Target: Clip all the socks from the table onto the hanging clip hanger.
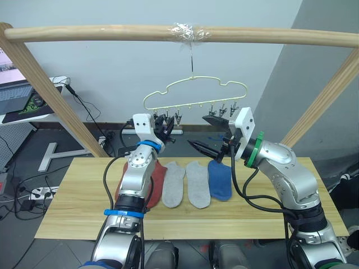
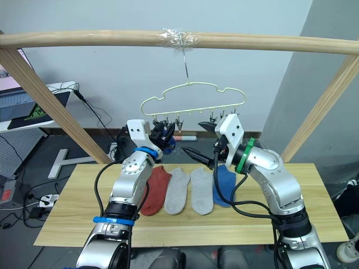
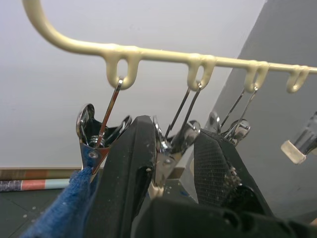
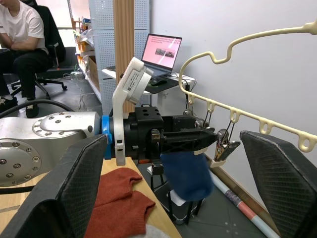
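A blue ankle sock of soft fabric hangs at the left end of the thin pale-yellow wire clip hanger, its top edge caught in the first small dark metal clip of the row. The left tool is raised to that end of the hanger, its two black fingers close together around the next clip along, just beside the sock; whether they press on that clip cannot be told. The hanger hooks over a thick wooden frame bar at a patch of clear tape.

Below the hanger, on the long counter of light yellowish wood planks, five more socks lie side by side: two rust-red ones partly behind the left arm, two light grey ones, and a second blue one furthest right. The right tool hovers under the right end of the hanger, above that blue sock, its fingers spread wide and holding nothing.

Left of the hanger, a laptop sits on a side desk, and a seated person shows beyond it.
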